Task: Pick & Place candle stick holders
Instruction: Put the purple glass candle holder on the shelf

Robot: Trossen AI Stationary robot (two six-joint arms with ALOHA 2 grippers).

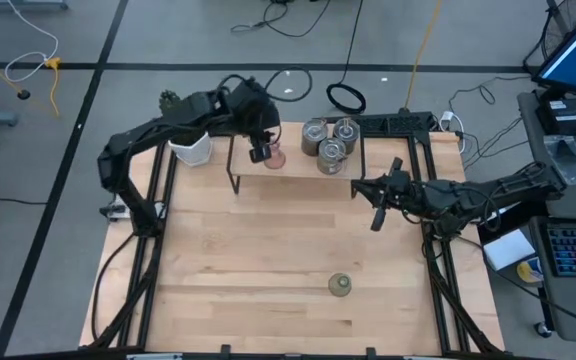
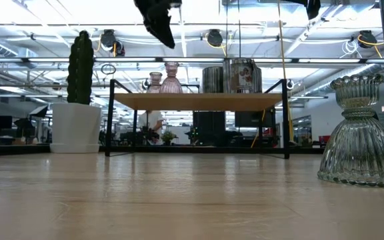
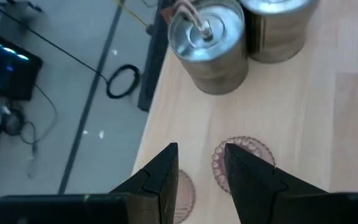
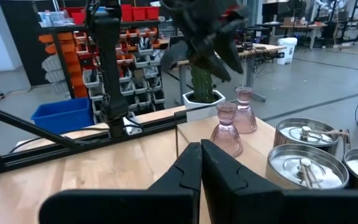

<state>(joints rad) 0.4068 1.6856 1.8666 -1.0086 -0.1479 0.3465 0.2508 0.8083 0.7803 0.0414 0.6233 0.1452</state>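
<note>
Pinkish ribbed glass holders [image 4: 227, 130], flared bases, narrow necks.

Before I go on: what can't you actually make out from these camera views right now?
- Left gripper: the left wrist view shows a gap between its fingers above the pink glass holders, but not whether anything is touched.
- Silvery metal holders: the wrist view's edge cuts them off.
- Green holder: too small in the high view for detail.
- Right gripper: shut, holding nothing.
</note>
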